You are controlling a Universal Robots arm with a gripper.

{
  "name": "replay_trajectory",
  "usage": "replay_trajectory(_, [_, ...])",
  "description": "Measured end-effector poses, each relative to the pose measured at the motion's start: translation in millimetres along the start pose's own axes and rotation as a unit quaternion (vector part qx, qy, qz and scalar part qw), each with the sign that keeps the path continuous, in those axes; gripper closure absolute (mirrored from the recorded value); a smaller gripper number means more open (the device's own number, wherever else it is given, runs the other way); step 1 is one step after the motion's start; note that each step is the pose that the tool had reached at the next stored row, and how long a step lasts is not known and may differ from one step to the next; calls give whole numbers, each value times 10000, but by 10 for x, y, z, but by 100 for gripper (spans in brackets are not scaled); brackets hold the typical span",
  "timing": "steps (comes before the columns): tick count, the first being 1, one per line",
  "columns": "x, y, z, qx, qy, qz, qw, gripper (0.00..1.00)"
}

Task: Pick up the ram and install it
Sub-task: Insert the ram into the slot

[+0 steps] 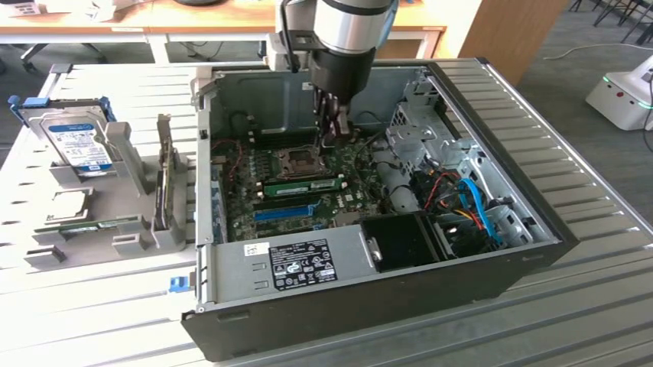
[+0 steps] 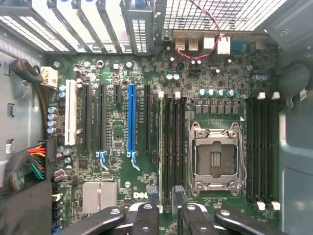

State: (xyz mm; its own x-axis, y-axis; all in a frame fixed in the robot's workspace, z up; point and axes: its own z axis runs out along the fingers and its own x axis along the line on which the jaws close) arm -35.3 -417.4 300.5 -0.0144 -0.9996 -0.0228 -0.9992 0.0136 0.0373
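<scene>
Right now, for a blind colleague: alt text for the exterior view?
The robot arm reaches down into an open computer case, fingers above the motherboard by the processor socket. A green ram stands on the board nearby; a hard drive sits outside.

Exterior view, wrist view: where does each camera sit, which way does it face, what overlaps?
Exterior view: off the arm, high beside the open PC case, looking down into it; arm and gripper show.
Wrist view: on the wrist, facing down onto the motherboard; gripper fingers show.
Shared: CPU socket, blue slot, ram.
</scene>
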Motion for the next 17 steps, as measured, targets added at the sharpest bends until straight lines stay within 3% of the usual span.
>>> replay_trajectory(9, [-4, 6, -159, 0, -1, 0, 10000, 75])
replay_trajectory(17, [-4, 7, -174, -1, 2, 0, 10000, 75])
